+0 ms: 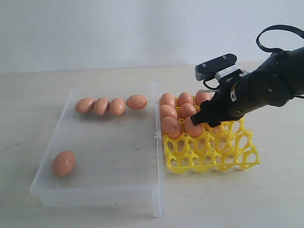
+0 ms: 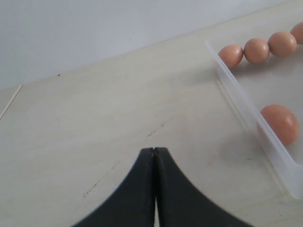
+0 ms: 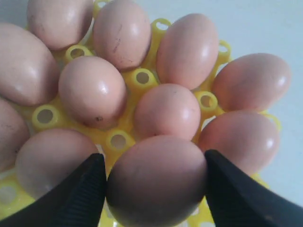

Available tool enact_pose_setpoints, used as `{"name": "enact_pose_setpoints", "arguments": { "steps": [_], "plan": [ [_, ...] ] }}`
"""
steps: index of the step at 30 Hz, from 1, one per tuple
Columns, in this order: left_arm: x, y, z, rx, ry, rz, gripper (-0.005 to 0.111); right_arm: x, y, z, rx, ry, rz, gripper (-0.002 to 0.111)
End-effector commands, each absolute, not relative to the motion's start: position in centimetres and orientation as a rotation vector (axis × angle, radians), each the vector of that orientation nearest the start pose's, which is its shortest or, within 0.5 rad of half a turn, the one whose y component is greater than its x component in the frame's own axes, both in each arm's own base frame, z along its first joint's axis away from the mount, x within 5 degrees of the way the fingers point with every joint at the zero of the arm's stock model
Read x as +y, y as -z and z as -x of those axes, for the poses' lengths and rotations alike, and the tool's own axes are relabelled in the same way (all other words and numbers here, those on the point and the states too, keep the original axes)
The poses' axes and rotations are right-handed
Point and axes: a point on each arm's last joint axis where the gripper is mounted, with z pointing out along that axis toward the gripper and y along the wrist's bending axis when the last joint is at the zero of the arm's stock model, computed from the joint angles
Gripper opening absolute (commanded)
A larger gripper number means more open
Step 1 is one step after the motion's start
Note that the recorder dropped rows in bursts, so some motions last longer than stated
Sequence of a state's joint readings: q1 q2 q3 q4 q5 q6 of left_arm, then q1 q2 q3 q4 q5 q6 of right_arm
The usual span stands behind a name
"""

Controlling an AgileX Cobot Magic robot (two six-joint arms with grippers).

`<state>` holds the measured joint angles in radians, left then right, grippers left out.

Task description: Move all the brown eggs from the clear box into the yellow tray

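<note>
Placing: egg point(image 3: 156, 182) clamped in right tool point(image 1: 198, 124) at tray point(image 1: 232, 159), centre right | left tool point(image 2: 155, 152) shut together | next: to be seated gently, then released.

surface point(image 1: 237, 199): pale beige, matte | faint dark scuffs point(image 2: 151, 133) on it | thin seam point(image 2: 10, 101) near one edge | wall point(image 1: 118, 28): plain whitish, behind

You have the box point(image 1: 142, 192) on the left of the table point(image 1: 47, 95), with the tray point(image 1: 223, 156) just beside its right wall. In the box, a row of four eggs point(image 1: 109, 106) lies along the far wall and a lone egg point(image 1: 63, 163) sits near the front left corner. The tray eggs point(image 1: 167, 112) fill its two far rows, with two more in the third row, nearest the box. Your right gripper point(image 1: 199, 124) is over them with one more egg point(image 1: 192, 128) between its fingers; your left gripper point(image 2: 155, 156) is over the table outside the box's left wall
</note>
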<state>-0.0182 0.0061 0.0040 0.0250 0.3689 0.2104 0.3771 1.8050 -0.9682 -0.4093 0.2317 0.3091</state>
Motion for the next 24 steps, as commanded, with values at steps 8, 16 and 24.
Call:
{"name": "enact_pose_setpoints", "arguments": {
  "steps": [8, 16, 24],
  "plan": [
    [0.0, -18.1, -5.3, 1.834, -0.154, -0.223, 0.000, 12.2, -15.4, -33.2, 2.469, 0.005, 0.573, 0.073],
    [0.0, -18.1, -5.3, 1.834, -0.154, -0.223, 0.000, 11.9, -21.0, -31.7, 2.412, -0.001, 0.496, 0.073],
    [0.0, -18.1, -5.3, 1.834, -0.154, -0.223, 0.000, 20.1, -24.5, -28.7, 2.442, -0.470, 0.485, 0.068]
  ]
}}
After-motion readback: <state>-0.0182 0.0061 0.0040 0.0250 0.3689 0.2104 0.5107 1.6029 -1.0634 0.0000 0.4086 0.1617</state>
